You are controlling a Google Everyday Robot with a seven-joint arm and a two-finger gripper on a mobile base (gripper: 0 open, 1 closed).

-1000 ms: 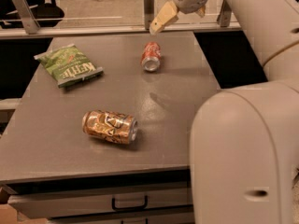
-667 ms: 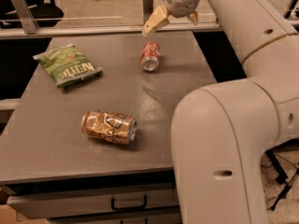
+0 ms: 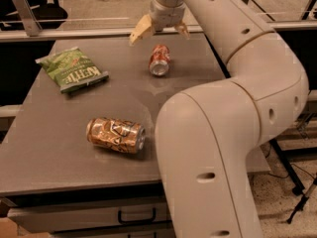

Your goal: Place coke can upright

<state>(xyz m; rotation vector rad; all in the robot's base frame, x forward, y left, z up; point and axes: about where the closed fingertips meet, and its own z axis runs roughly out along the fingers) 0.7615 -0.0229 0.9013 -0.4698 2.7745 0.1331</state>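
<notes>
You can see the near right corner of the surface (image 3: 54, 148) to the right of the arm (image 3: 213, 133). The claw (image 3: 161, 30) hangs spread over the far side.

You will find one legible word: "KETTLE", in white letters set at a slant on the green chip bag (image 3: 72, 69). The coke can (image 3: 160, 60) carries white script that cannot be read. The print on the gold-brown can (image 3: 115, 134) is also illegible. The gripper (image 3: 161, 31) hangs just beyond the coke can with its fingers spread.
</notes>
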